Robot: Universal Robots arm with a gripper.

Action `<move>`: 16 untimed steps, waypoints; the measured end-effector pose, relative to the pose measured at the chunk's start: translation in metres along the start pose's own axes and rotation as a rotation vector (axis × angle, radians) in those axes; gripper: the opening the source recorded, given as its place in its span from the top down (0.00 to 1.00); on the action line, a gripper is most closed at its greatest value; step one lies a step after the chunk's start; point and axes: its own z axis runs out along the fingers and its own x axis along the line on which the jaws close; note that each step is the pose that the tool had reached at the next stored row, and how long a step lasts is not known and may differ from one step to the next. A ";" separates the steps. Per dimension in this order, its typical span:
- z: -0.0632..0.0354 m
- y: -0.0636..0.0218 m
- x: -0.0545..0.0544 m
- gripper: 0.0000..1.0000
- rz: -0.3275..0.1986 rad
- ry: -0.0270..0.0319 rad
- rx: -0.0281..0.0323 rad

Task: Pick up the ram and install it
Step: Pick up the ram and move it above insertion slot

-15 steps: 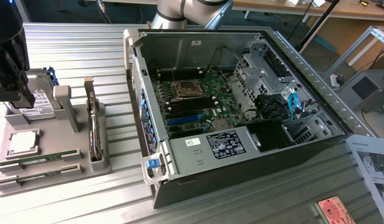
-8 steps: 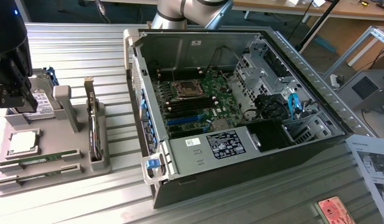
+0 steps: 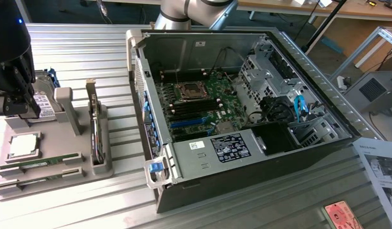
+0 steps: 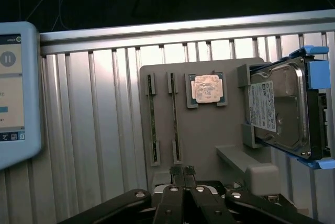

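The gripper, pinched closed and empty, hangs near the ram, probably a light, stiff, fragile stick best taken by its long edges.

The ram is green. Its tray is grey. The table is silver with stripes. The hard drive is silver in a blue frame.

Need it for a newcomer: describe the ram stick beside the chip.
On the exterior view's left, beside the computer case, lies a grey tray. Of its two thin green sticks, this ram stick lies beside the square silver chip; the other stick hugs the tray's edge.
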 end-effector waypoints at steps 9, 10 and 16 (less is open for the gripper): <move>0.0000 0.0000 0.000 0.76 0.000 -0.0001 0.0000; 0.0008 0.0000 0.000 0.76 0.000 -0.0003 0.0003; 0.0096 -0.0007 0.004 0.76 -0.004 0.0002 0.0000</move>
